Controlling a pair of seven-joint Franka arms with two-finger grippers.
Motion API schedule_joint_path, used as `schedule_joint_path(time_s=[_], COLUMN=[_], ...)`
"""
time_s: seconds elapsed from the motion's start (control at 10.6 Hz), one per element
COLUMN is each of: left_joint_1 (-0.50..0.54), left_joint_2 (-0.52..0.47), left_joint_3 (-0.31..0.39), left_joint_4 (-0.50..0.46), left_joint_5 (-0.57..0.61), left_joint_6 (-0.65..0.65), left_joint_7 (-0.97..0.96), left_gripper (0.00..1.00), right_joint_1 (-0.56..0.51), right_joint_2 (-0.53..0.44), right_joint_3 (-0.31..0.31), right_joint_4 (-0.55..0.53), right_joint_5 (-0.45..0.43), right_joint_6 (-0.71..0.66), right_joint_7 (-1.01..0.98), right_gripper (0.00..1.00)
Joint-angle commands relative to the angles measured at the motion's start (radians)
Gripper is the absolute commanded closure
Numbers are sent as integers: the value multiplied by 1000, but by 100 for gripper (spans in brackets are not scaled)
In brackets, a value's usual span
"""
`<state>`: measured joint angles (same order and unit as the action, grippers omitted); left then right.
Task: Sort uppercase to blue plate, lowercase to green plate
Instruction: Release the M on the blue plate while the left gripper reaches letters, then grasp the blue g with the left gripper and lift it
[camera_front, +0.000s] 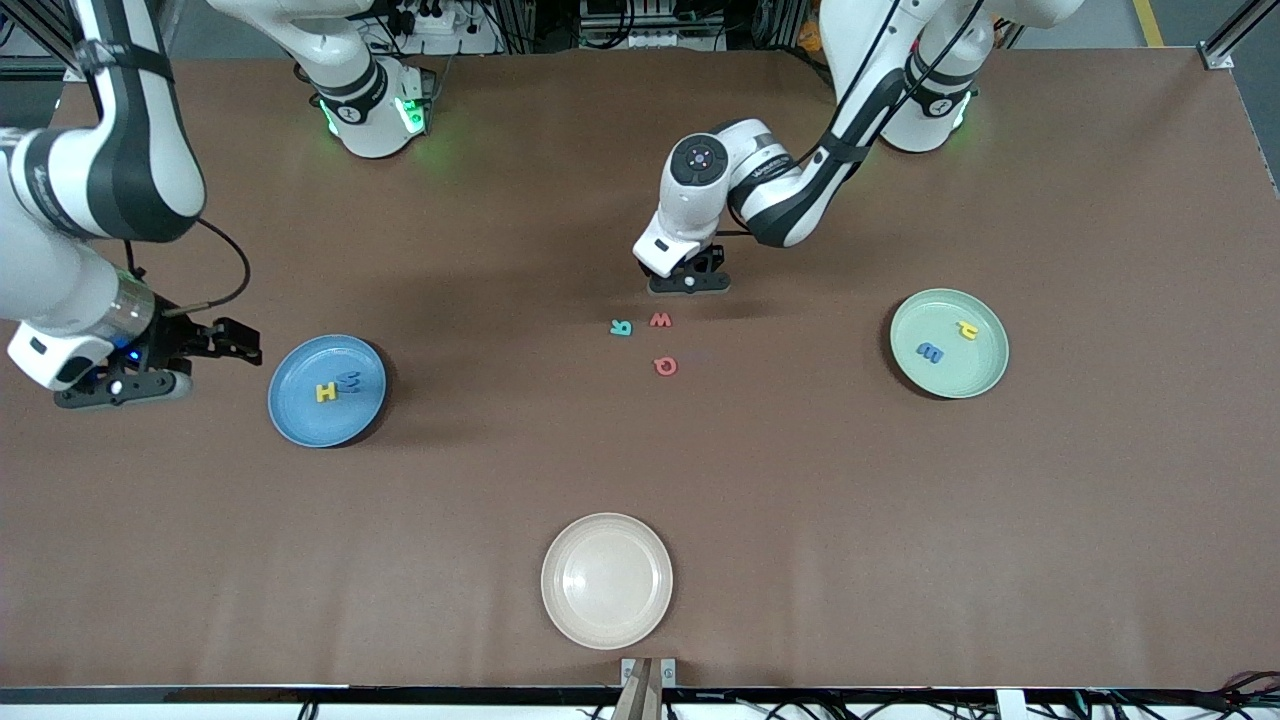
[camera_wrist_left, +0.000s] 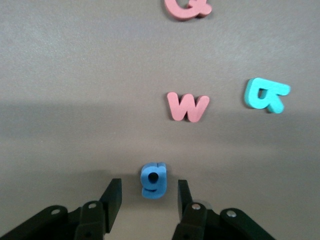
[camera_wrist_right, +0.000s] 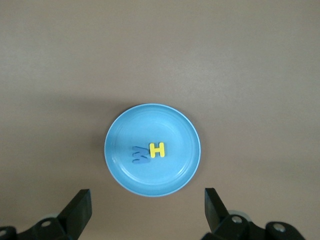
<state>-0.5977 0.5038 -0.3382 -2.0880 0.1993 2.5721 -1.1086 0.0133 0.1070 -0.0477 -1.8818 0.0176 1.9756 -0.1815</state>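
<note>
Brown table (camera_front: 800, 500) | left jaws part-open astride blue g (camera_wrist_left: 153, 180) | right jaws wide, empty

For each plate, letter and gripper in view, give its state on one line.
blue plate: holds yellow H, blue M
green plate: holds two letters
cream plate: bare
blue g: between left gripper fingers
w, R, Q: unsorted
right gripper: open

Blue g (camera_wrist_left: 153, 180) between left gripper (camera_wrist_left: 149, 199) fingers
</note>
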Motion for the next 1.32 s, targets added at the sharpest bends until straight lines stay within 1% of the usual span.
schedule_joint_path(time_s=[0.0,0.19,0.38,0.47,0.56,0.66,0.85,1.03,1.22], left_joint_1=[-21,-21,-22,-27,-31,-33,-34,-34,-34], left_joint_2=[42,48,56,64,67,68,68,68,65], left_joint_3=[16,14,14,14,14,14,14,14,14], left_joint_4=[29,34,43,49,49,51,54,54,54], left_joint_5=[122,140,140,140,140,140,140,141,141], left_joint_6=[13,13,13,13,13,13,13,11,10], left_joint_7=[-95,-111,-112,-115,-117,-117,-122,-123,-116], left_gripper=[47,49,53,58,62,65,65,77,89], right_joint_1=[-3,-3,-3,0,1,2,14,23,45], right_joint_2=[-62,-84,-93,-93,-93,-93,-92,-89,-81], right_joint_3=[-1,-1,-1,-1,0,0,0,2,3], right_joint_4=[-22,-11,0,9,22,33,43,46,58], right_joint_5=[25,28,30,30,30,31,31,33,39], right_joint_6=[-12,-12,-12,-12,-14,-15,-24,-27,-27], right_joint_7=[-9,-10,-9,-9,-9,-7,-3,16,84], right_gripper=[0,0,0,0,2,3,3,2,2])
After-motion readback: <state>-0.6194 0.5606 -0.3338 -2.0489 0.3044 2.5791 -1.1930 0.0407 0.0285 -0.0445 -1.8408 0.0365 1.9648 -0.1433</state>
